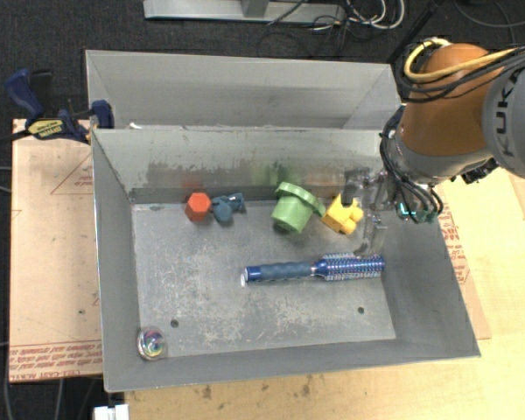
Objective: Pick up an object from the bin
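My gripper (pixel 368 234) hangs at the right side of the bin, its thin fingers pointing down just above the bristle end of a blue hairbrush (pixel 313 271) that lies flat across the bin's floor. Nothing shows between the fingers. A small yellow block (pixel 340 216) sits right beside the gripper on its left, near the back wall. A light green cup-like piece (pixel 290 206) lies on its side left of the yellow block.
An orange piece (pixel 198 206) and a small blue figure (pixel 225 208) lie by the back wall at the left. A shiny round thing (pixel 151 344) rests in the front left corner. The arm's orange cover hangs over the right rim.
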Available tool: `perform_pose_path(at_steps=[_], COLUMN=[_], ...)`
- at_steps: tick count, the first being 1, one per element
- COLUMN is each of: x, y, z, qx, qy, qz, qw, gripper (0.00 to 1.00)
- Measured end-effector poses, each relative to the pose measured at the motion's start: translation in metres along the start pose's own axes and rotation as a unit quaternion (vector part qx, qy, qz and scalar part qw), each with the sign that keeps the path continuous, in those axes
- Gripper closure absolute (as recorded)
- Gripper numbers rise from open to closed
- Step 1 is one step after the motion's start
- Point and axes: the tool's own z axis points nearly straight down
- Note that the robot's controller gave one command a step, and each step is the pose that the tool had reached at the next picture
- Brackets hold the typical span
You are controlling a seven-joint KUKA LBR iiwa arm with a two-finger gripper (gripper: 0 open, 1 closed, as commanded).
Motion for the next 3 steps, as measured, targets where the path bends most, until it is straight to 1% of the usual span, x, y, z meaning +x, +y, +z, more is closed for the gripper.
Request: perform_pose_path(at_steps=[1,2,3], x=[0.042,0.039,0.042], y=[-0.005,-0.005,-0.002], z=[0.116,0.111,-0.023], qx=[0.000,0.000,0.001], qy=[0.0013,-0.0030,-0.0075], qz=[-0.001,-0.003,-0.031], qw=[1.0000,1.0000,0.9995], gripper=[0.00,1.00,1.00])
